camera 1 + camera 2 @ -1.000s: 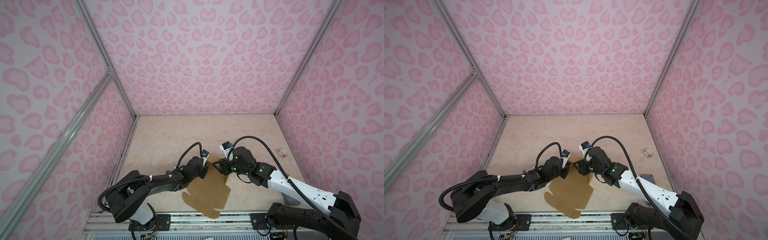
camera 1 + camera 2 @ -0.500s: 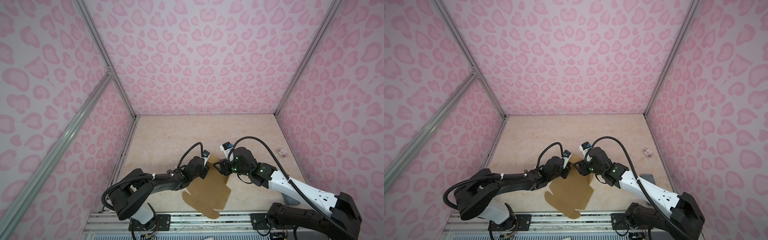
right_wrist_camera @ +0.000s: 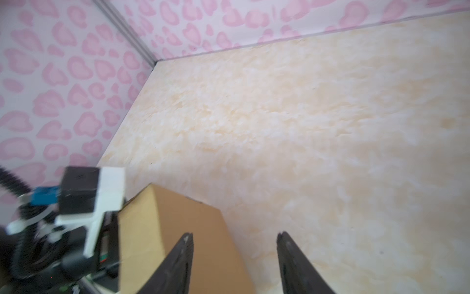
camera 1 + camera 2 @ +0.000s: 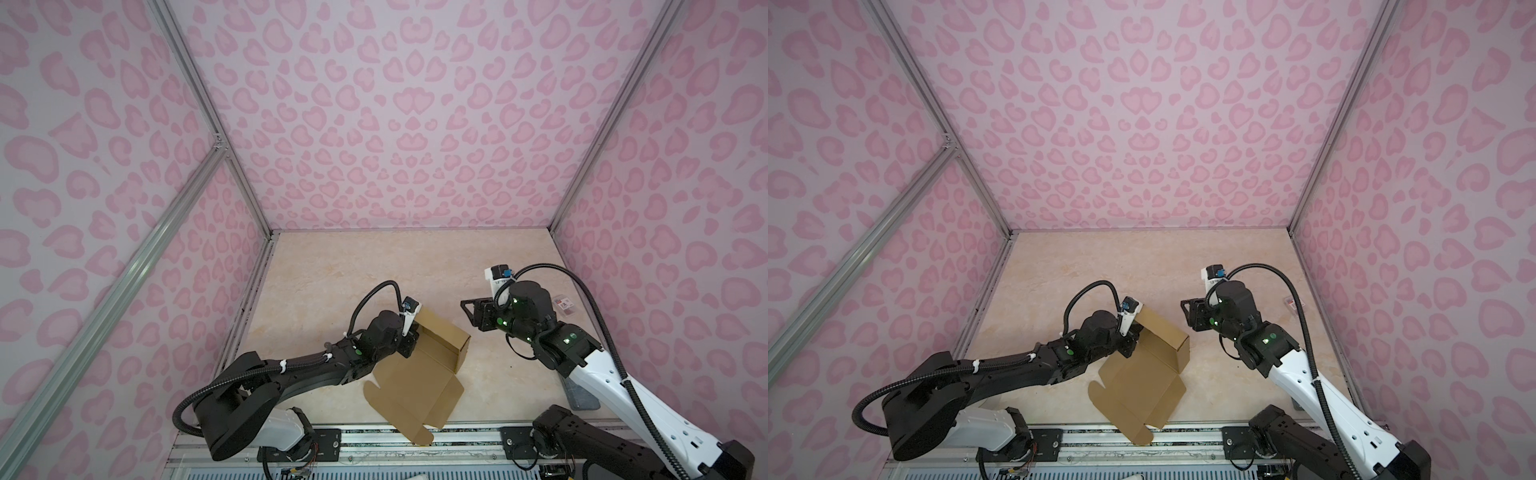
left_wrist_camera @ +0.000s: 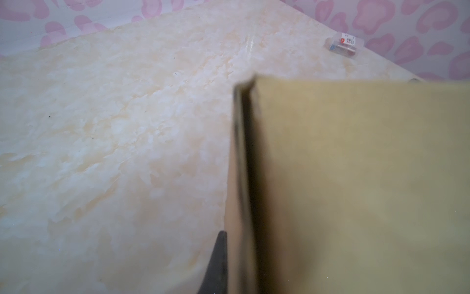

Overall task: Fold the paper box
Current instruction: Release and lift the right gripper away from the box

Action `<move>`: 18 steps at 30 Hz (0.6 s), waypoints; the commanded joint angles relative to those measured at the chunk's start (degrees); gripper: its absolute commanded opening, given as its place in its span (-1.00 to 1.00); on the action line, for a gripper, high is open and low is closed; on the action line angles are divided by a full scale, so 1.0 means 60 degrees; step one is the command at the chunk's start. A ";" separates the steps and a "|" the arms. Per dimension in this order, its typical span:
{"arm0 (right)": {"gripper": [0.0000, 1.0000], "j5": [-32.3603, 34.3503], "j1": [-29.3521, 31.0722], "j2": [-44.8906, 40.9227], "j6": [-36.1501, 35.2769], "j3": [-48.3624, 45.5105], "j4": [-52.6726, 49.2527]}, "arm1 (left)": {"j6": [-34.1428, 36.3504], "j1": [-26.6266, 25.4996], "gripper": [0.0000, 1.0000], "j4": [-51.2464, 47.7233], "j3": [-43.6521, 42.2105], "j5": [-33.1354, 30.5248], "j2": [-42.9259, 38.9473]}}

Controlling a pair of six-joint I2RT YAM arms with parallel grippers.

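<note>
Item: paper box (image 4: pixel 415 386), brown card, part-formed; the far end is raised into walls, and the near panel and flaps lie flat.
Location: set near the middle front of the table (image 4: pixel 332 270), between the two arms; the nearest flap is carried past the table's front edge over the metal rail (image 4: pixel 374 434).
Left gripper (image 4: pixel 409 347): pressed together on the raised wall at the box's far left corner. The card edge is blurred in the left wrist view, so a doubled layer is only probable.
Right gripper (image 3: pixel 232 244): jaws spread, nothing held; it hangs just beside the raised right wall and apart from it.
Step in hand (judged): the standing walls are to be squared while one corner is pinned.
Method advised: the pinch is best kept low on the wall. The free wall should be pushed along its crease by the open jaws, not at a corner, so that the card is not buckled.
Edges: the overhanging flap is unsupported, so downward pressure there should be avoided.
Open room: the far half of the table is bare. A small clear packet (image 4: pixel 565 306) lies by the right-hand wall, well apart from the box.
</note>
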 commanded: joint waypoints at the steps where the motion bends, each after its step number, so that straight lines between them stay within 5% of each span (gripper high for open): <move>1: 0.11 -0.1264 -0.0640 0.0211 0.0101 -0.0317 -0.0002 | -0.0316 0.0003 -0.95 -0.0454 0.0371 0.0492 -0.0319; 18: 0.05 -0.4117 -0.0190 0.1790 0.2665 -0.2034 0.4213 | -0.0852 0.0007 -0.97 -0.2047 0.1542 0.0166 -0.0503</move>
